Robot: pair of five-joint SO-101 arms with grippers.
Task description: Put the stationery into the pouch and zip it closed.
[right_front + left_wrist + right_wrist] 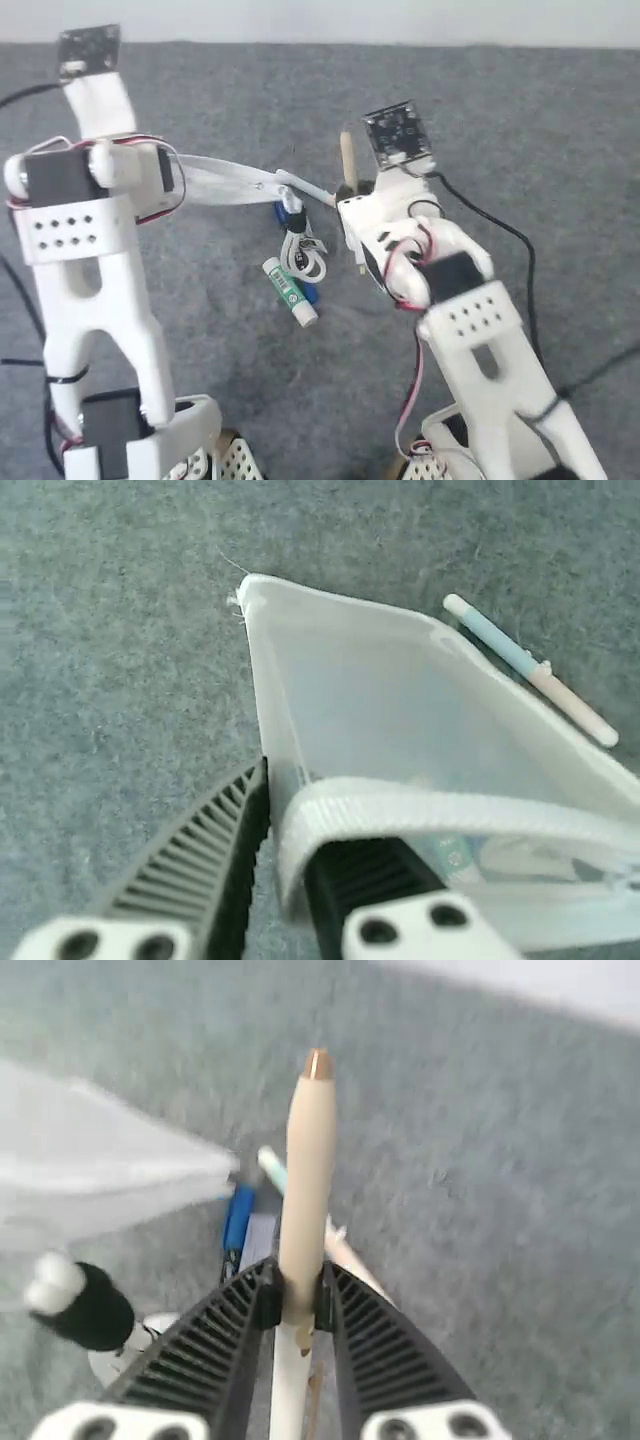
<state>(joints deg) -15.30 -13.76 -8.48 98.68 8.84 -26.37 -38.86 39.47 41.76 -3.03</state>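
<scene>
Pouch (pixel 400 700) rim pinched by left claw (pixel 290 810); right claw (pixel 298 1285) clamps beige pen (pixel 308 1160) upright

The left claw (pixel 172 176) grips one end of the translucent pouch (pixel 225 182), which stretches toward mid-bench; the right claw (pixel 350 200) pinches a beige pen (pixel 347 155) upright at the pouch's other end; a green-and-white tube (pixel 290 290), a coiled white cable (pixel 303 255) and a blue item (pixel 283 212) lie on the grey bench (pixel 520 120) below.
</scene>
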